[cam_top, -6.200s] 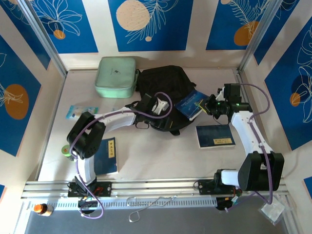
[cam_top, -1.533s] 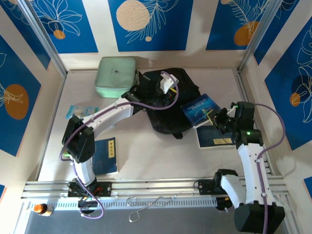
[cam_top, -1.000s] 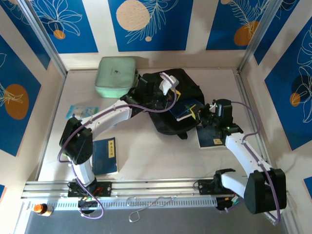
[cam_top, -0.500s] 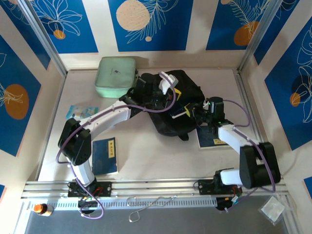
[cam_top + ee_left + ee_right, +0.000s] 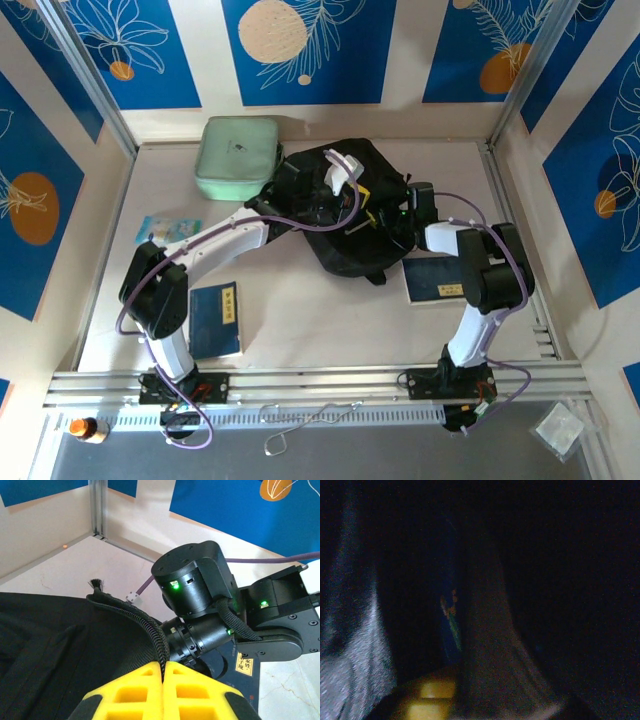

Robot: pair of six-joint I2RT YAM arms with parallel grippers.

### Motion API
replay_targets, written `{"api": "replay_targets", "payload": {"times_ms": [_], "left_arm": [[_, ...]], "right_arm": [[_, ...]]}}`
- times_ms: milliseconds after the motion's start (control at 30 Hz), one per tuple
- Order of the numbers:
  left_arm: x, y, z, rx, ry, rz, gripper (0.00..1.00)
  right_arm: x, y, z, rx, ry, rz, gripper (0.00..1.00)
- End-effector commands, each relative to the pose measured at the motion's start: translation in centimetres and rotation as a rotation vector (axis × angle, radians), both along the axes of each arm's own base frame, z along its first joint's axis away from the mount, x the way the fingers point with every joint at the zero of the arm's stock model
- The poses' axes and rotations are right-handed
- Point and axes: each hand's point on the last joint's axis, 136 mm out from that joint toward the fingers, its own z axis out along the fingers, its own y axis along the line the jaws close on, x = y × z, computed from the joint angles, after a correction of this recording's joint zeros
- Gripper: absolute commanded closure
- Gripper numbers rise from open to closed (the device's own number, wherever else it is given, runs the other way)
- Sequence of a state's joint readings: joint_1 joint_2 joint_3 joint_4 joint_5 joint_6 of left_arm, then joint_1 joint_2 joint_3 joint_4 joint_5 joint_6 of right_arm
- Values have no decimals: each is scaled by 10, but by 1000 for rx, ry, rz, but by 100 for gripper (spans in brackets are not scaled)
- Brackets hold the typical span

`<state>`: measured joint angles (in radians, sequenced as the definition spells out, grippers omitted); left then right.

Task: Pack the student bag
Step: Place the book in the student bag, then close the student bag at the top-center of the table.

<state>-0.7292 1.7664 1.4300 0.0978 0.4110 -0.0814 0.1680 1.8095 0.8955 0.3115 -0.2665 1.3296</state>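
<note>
My left claw (image 5: 162, 669) pinches the soft, floppy student bag (image 5: 350, 170) by its stiffer zip rim (image 5: 145, 627), likely the best hold; right claw (image 5: 392, 216) sits inside, gap can't tell.

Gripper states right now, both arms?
Left gripper: shut on the student bag, pinching the rim of its opening.
Right gripper: reaching inside the bag, too dark, cannot be told.

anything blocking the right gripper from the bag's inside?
Nothing visible. The left gripper pinches the student bag by its zipper rim, holding the mouth up. The right gripper sits inside, among dark fabric.
</note>
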Motion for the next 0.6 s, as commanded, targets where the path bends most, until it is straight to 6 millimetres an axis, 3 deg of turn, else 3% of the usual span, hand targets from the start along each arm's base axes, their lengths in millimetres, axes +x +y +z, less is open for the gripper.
{"api": "replay_targets", "payload": {"times_ms": [0, 300, 567], "left_arm": [[2, -5, 29, -80, -60, -22, 100], [4, -4, 9, -47, -37, -5, 100], [19, 5, -20, 21, -7, 81, 100]], "right_arm": [[1, 0, -2, -7, 45, -9, 73], [-37, -14, 20, -143, 42, 45, 39], [-88, -37, 44, -326, -52, 111, 39]]}}
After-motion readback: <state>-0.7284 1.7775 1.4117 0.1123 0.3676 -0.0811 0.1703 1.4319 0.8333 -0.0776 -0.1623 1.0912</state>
